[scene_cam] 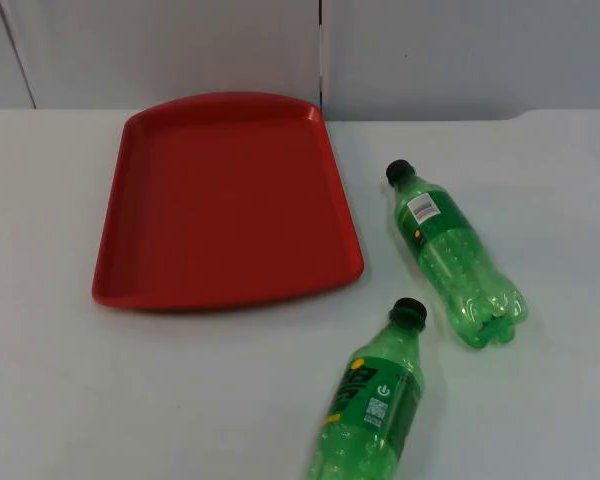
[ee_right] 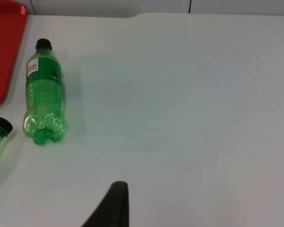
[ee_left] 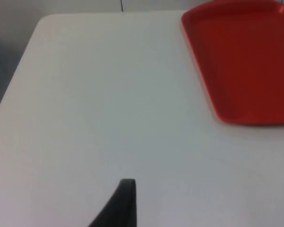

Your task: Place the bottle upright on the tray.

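White worktop point(scene_cam: 180, 400) against grey wall, red tray point(scene_cam: 225, 200) bare, two green bottles point(scene_cam: 455, 255) point(scene_cam: 370, 405) lying flat beside it, left tool point(ee_left: 118, 205) and right tool point(ee_right: 111, 205) above bare worktop, finger spread cannot be told.

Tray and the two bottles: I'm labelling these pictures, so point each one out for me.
tray point(scene_cam: 230, 200), top view, on its bare red floor.
far bottle point(scene_cam: 450, 250), top view, on its green body below the label.
near bottle point(scene_cam: 372, 405), top view, on its label.

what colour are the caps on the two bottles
Black, on both bottles; the top view shows them best.
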Tool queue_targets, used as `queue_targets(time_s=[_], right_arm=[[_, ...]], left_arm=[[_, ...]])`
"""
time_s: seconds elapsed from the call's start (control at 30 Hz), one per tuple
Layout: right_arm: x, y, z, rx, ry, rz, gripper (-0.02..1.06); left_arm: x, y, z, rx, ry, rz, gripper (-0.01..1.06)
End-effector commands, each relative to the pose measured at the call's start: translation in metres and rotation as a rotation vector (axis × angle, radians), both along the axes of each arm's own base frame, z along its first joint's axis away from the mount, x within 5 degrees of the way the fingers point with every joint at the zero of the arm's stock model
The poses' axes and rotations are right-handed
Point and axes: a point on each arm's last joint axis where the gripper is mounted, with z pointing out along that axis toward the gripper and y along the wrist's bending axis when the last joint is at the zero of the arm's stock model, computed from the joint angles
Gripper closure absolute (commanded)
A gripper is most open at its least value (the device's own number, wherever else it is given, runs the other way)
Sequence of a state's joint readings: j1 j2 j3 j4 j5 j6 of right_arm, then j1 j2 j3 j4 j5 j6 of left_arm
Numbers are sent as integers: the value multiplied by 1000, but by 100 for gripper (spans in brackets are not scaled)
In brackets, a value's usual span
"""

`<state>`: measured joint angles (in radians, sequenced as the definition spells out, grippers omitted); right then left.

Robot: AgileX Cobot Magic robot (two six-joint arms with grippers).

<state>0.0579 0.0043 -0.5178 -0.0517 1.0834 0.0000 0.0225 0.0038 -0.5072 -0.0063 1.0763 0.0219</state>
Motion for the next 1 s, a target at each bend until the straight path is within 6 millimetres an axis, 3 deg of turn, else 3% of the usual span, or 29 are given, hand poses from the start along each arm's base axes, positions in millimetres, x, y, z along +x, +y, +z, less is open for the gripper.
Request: queue_targets(time_s=[0.0,0.6,0.97], right_arm=[[0,0,0,-9,-8,6,-1],[0,0,0,-9,-8,6,-1],[0,0,0,-9,-8,6,-1]], left_arm=[[-3,-1,6,-14,-27,-8,0],[30,-7,72,-12,47,-89,0],[53,-12,92,-35,89,-143,0]])
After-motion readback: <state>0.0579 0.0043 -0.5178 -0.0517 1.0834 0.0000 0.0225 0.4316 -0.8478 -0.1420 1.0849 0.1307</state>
